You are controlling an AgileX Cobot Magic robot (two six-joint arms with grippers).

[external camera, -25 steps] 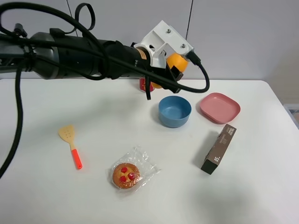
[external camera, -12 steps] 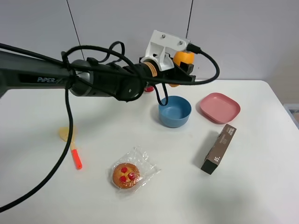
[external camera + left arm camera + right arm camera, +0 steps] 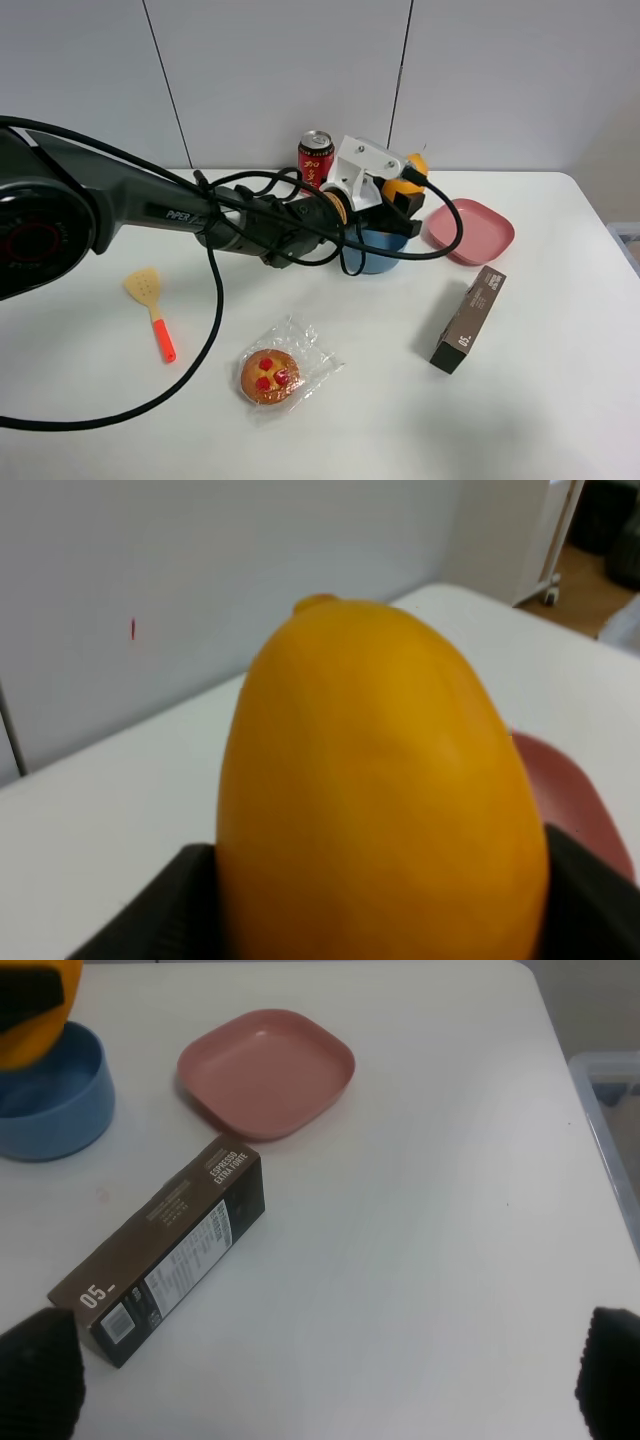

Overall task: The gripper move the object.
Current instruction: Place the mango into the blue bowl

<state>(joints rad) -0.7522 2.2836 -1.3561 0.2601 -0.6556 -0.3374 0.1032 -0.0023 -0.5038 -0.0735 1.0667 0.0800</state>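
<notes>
The yellow-orange mango (image 3: 401, 185) is held in my left gripper (image 3: 405, 197), which is shut on it just above the far rim of the blue bowl (image 3: 375, 250). In the left wrist view the mango (image 3: 380, 770) fills the frame, with black jaws on both sides of it. My right gripper (image 3: 325, 1380) is open and empty, its fingertips (image 3: 40, 1370) wide apart above the table; it is out of the exterior view. The right wrist view also shows the mango (image 3: 30, 1020) over the blue bowl (image 3: 50, 1100).
A pink plate (image 3: 470, 230) lies right of the bowl. A red can (image 3: 316, 155) stands behind the arm. A brown box (image 3: 467, 320) lies front right. A wrapped pastry (image 3: 270, 375) and a spatula (image 3: 150, 300) lie front left. A clear bin (image 3: 610, 1110) stands off the table's edge.
My left arm has come down with the mango, from high above the table to just over the blue bowl. The red can is now uncovered behind it.
</notes>
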